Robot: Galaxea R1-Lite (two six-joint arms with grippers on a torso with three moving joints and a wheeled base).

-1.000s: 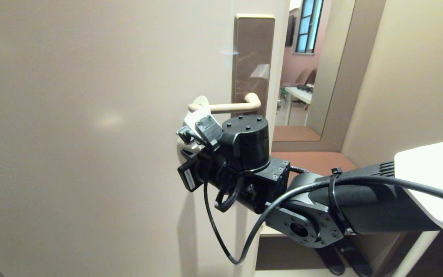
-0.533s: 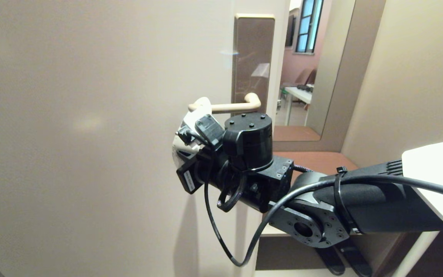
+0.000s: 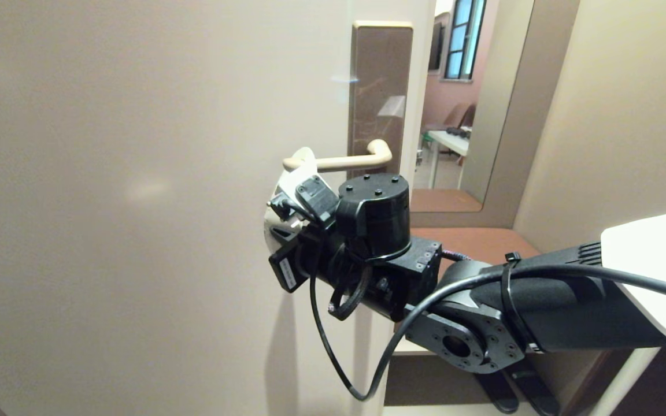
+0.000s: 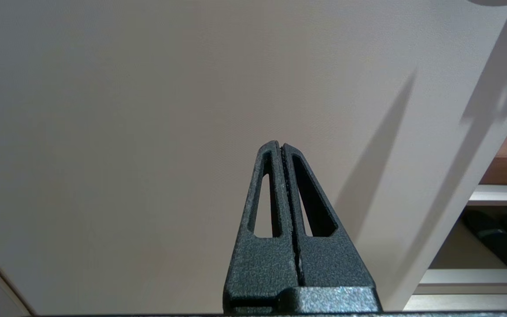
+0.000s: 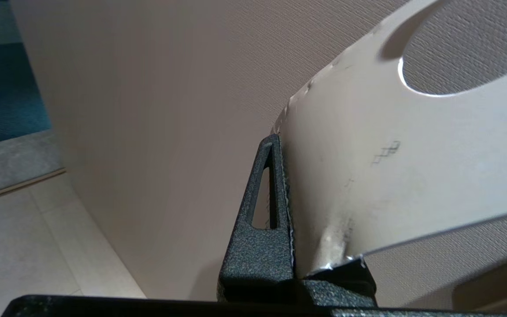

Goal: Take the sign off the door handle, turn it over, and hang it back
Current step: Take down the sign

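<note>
While clamped edge-on in the right tool (image 5: 280,145), sign (image 5: 412,167) beside door handle (image 3: 344,162).

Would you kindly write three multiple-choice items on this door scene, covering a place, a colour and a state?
1. Where is the sign?
A. In the right gripper, by the door handle's free end
B. On the floor
C. In the left gripper

2. What colour is the door handle?
A. Black
B. Cream
C. Red

3. How is the left gripper?
A. Shut, holding nothing
B. Wide open
C. Shut on the sign

Key: 1 A, the card sits clamped between the right fingers; 2 B, the pale lever contrasts with its brown plate; 3 A, its fingers meet before the bare door.
</note>
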